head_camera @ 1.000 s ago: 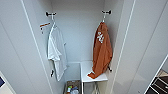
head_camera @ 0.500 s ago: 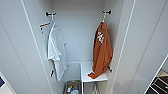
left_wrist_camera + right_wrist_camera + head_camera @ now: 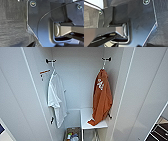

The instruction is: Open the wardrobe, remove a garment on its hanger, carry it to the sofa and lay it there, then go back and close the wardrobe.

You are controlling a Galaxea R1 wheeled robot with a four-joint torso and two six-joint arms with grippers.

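Note:
The wardrobe (image 3: pixel 75 82) stands open right in front of me in the head view, white inside, with its doors (image 3: pixel 15 102) swung out to both sides. The rust-orange garment (image 3: pixel 102 102) with white lettering hangs on its hanger from a dark hook (image 3: pixel 106 59) on the right inner side. Its lower hem rests on a white shelf (image 3: pixel 86 115). In both wrist views, dark arm parts hang over a dark wood-grain floor (image 3: pixel 12 25).
A white T-shirt (image 3: pixel 57 99) hangs from the left hook (image 3: pixel 50 61). An open box (image 3: pixel 72 135) with small colourful items sits on the wardrobe bottom, beside the white shelf. The right door panel (image 3: pixel 147 97) stands close at my right.

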